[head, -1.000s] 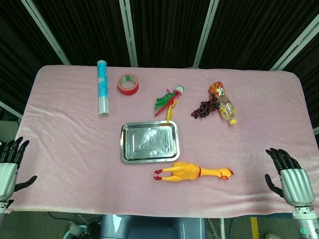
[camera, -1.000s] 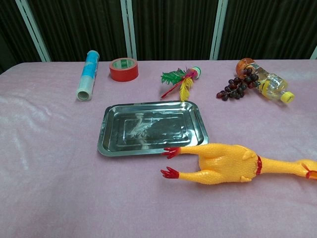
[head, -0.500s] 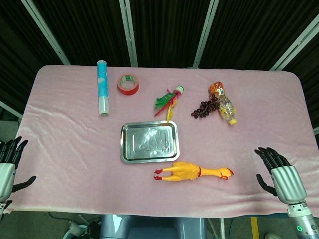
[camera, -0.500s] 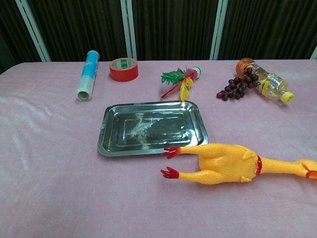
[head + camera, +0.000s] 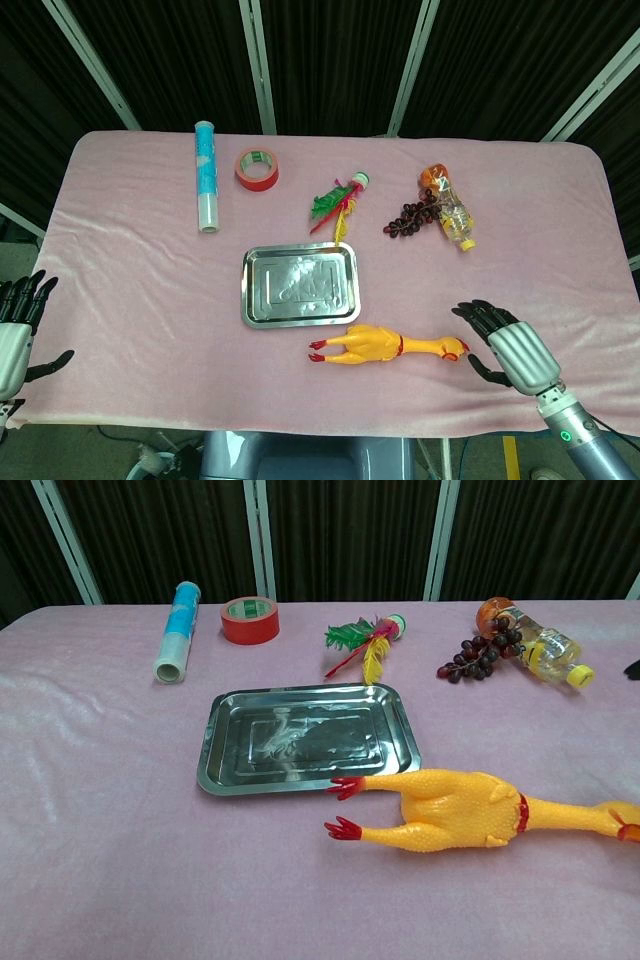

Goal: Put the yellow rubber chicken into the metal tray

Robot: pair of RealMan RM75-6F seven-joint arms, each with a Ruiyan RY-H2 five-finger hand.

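Fingers (image 5: pixel 478 314) of the right hand (image 5: pixel 510 346) are spread, holding nothing, now just beside the head of the yellow rubber chicken (image 5: pixel 385 345), closer than a second ago. It lies on the worktop (image 5: pixel 140 300) below the metal tray (image 5: pixel 300 285). Left hand (image 5: pixel 15 335) is open at the edge, unmoved.

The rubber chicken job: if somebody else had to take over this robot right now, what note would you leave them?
Left hand: open, holds nothing, at the table's near left edge.
Right hand: open, holds nothing, close to the chicken's head, not touching as far as I can tell.
Rubber chicken: lies on the pink cloth just in front of the metal tray, feet toward the tray.
Done: nothing yet; the tray holds nothing.
Left: grasp the chicken, lift it, set it in the tray.
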